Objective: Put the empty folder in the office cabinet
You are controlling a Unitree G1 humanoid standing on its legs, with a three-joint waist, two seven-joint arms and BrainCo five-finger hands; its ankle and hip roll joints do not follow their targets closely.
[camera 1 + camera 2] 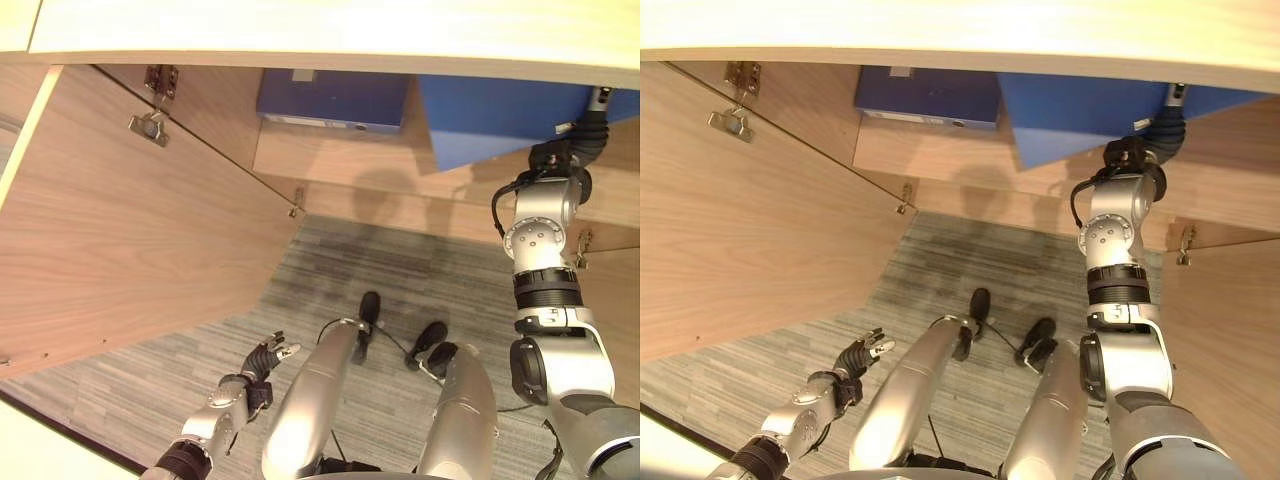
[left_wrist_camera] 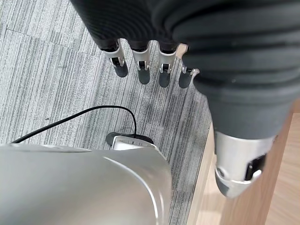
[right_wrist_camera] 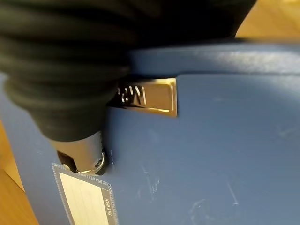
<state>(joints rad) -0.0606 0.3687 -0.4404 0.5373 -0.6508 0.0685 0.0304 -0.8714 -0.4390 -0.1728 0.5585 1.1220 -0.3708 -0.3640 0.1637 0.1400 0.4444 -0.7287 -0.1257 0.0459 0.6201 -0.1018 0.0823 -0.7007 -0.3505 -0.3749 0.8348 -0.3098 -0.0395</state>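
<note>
A blue folder is held tilted inside the open wooden cabinet, above its bottom shelf. My right hand reaches in at the folder's right edge, under the cabinet's top panel. In the right wrist view the thumb presses on the blue folder's face beside a paper label and a metal plate; the fingers are hidden behind it. My left hand hangs low over the carpet with straight fingers and holds nothing.
A second blue folder lies on the shelf at the back left. The left cabinet door stands wide open, and the right door is open too. The pale cabinet top overhangs. Grey striped carpet lies below.
</note>
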